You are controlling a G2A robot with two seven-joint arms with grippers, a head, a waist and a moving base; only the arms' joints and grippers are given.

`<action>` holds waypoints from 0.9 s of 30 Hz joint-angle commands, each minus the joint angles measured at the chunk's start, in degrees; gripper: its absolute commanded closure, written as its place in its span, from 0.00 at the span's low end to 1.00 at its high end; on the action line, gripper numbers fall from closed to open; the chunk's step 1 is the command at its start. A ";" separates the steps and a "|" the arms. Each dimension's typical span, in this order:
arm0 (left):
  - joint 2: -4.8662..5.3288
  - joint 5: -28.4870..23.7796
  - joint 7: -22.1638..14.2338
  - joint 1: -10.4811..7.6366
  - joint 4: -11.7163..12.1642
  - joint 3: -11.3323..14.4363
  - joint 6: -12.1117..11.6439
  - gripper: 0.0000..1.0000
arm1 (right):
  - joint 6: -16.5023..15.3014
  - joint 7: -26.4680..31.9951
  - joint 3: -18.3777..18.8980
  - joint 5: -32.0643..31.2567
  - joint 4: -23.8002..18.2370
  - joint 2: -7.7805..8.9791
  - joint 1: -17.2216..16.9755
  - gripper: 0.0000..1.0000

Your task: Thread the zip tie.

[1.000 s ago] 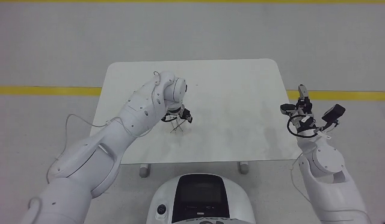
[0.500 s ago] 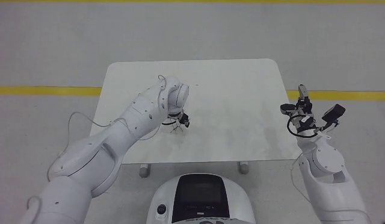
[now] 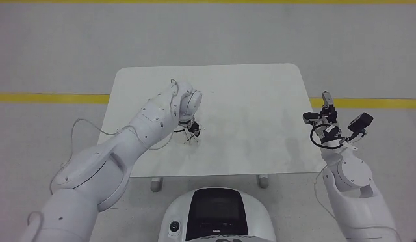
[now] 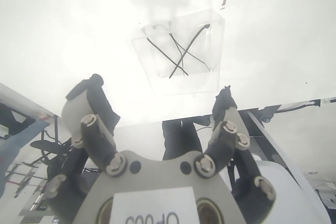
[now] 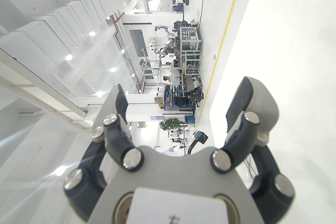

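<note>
Well, your left gripper (image 4: 157, 87) hangs just above the white table (image 3: 260, 99), fingers spread wide and holding nothing. Just ahead of its fingertips sits a small clear box (image 4: 183, 84). Inside it you have several thin dark zip ties (image 4: 181, 54) lying crossed over one another, their heads toward the wall farthest from the gripper. You'll find the box on the left half of the table, toward the near edge. Your right gripper (image 5: 181, 91) is held beyond the table's right edge, well apart from the box, its fingers also spread and empty.
</note>
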 commanded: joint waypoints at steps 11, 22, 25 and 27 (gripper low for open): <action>0.33 -0.10 0.35 0.14 -0.22 0.02 -3.37 0.00 | 0.00 0.00 0.00 0.00 0.00 0.00 0.00 0.00; 0.79 -1.02 2.00 0.72 -0.20 -0.74 -5.59 0.00 | 0.00 0.00 0.00 0.00 0.00 0.00 0.00 0.00; 0.79 -1.02 2.00 0.72 -0.20 -0.74 -5.59 0.00 | 0.00 0.00 0.00 0.00 0.00 0.00 0.00 0.00; 0.79 -1.02 2.00 0.72 -0.20 -0.74 -5.59 0.00 | 0.00 0.00 0.00 0.00 0.00 0.00 0.00 0.00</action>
